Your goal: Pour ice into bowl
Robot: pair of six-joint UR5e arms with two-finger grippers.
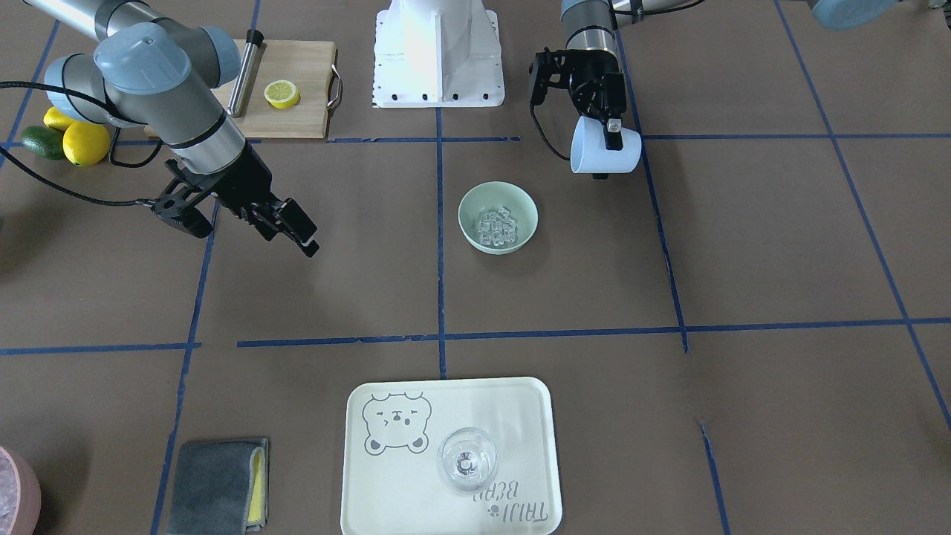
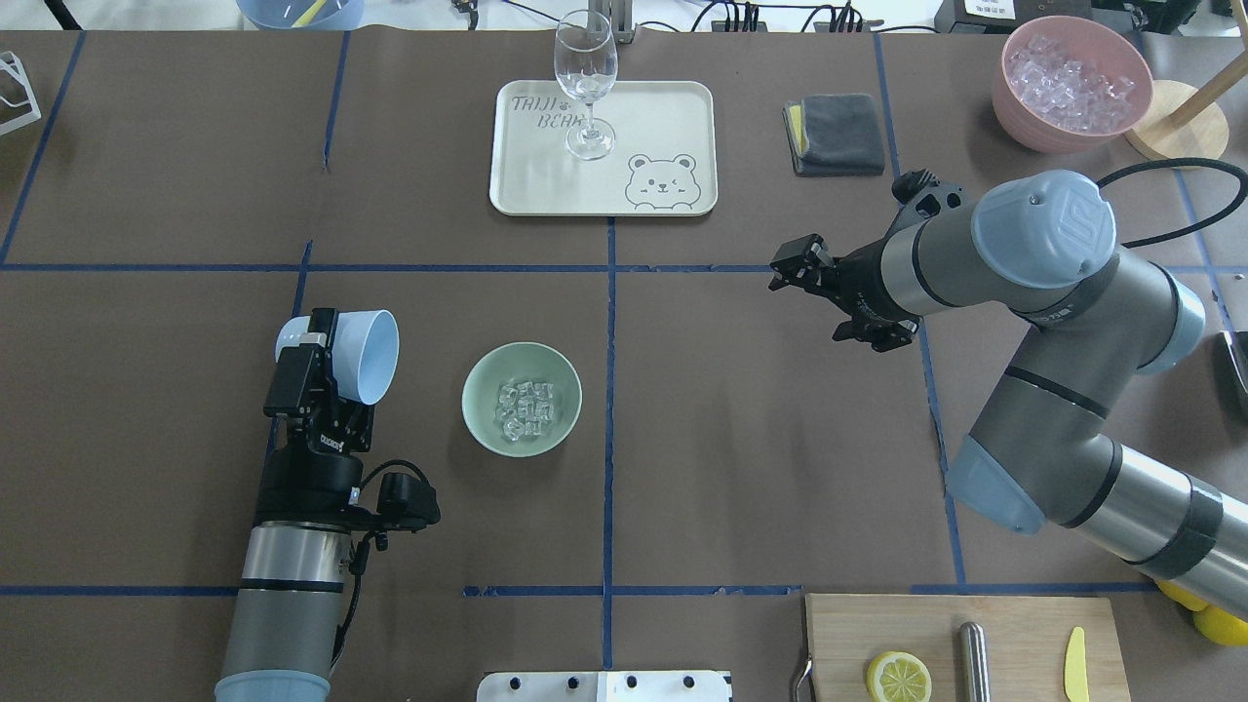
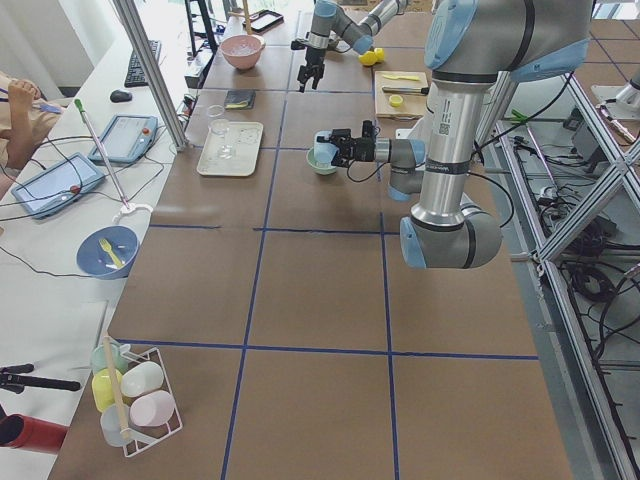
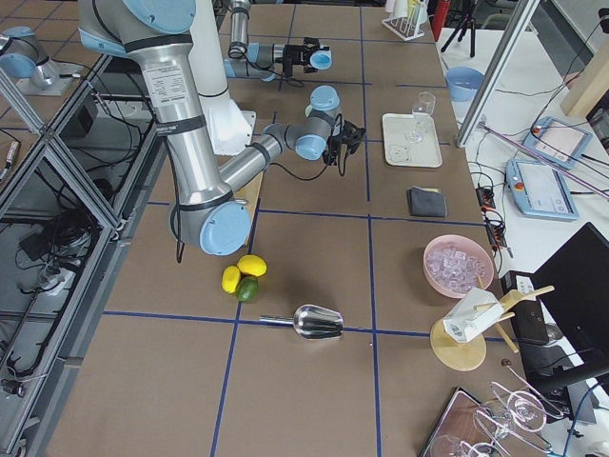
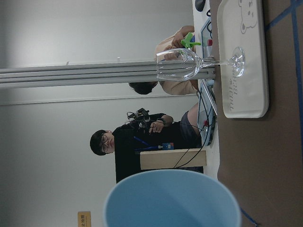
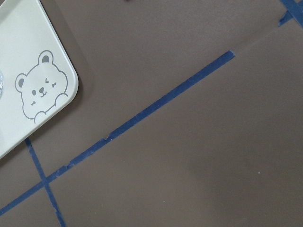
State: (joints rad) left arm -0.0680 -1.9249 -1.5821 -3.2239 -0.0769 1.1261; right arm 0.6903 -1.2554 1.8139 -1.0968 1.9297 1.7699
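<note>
Ice [image 2: 524,407] heaped inside bowl [image 2: 480,388], on brown table [image 2: 731,439] with blue tape lines. Just beside it, left tool [image 2: 314,343] clamped on blue cup [image 2: 369,356], tipped on its side, mouth toward bowl. Right tool [image 2: 792,265] well apart, fingers apart. Farther off, tray [image 2: 673,107] printed "TAIJI BEAR", glass [image 2: 585,68] upon it; pink tub [image 2: 1033,132] holding cubes [image 2: 1072,78].

My overhead camera looks forward and down on the tabletop [image 2: 146,439]; the front-facing one looks steeply back from the opposite side. Both share the mint-green bowl [image 2: 483,390] and bear tray [image 2: 663,117]. Two distant end cameras look along the tabletop. My left wrist view, rolled sideways, peers over the blue cup [image 5: 173,198]; the right wrist looks down close on the tray's corner.
</note>
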